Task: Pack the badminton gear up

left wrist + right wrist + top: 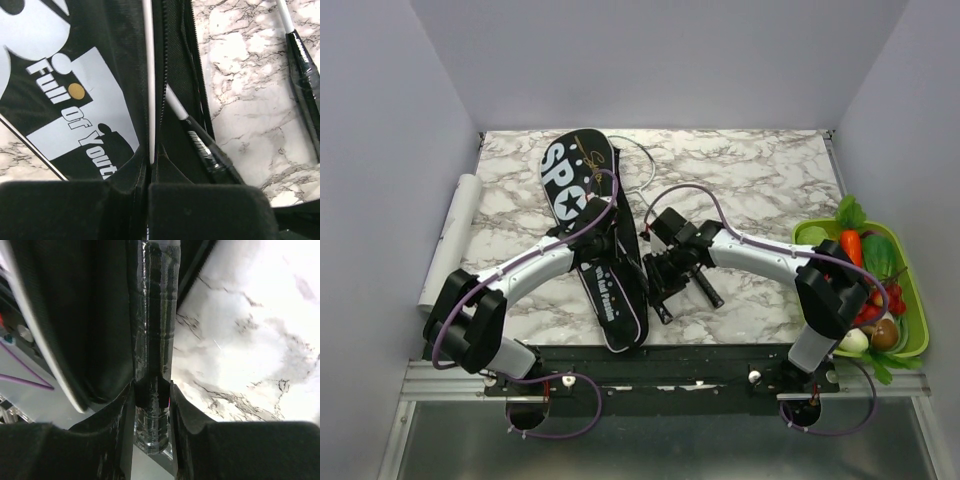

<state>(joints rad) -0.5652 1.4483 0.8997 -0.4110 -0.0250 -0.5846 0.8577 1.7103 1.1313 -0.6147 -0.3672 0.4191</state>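
**Right pincer [152, 390] lining a racket [152, 315] up with the bag [582, 200]**

The right pincer is clamping the racket's black handle, and the racket's long axis is running away from the arm bases, alongside the bag. The bag is lying diagonally on the worktop [760, 180], just left of that pincer. The left pincer [148, 182], nearer the bag, is pinching its opened edge. A second racket [708, 288] is lying loose on the marble to the right.

You see bag [570, 165]: matt black woven cloth, smooth white print | racket handle [152, 330], centre of right wrist view: black, wrapped in glossy crinkled film | racket shaft [175, 103]: smooth glossy white | surface [750, 170]: marble-patterned, smooth, slight sheen
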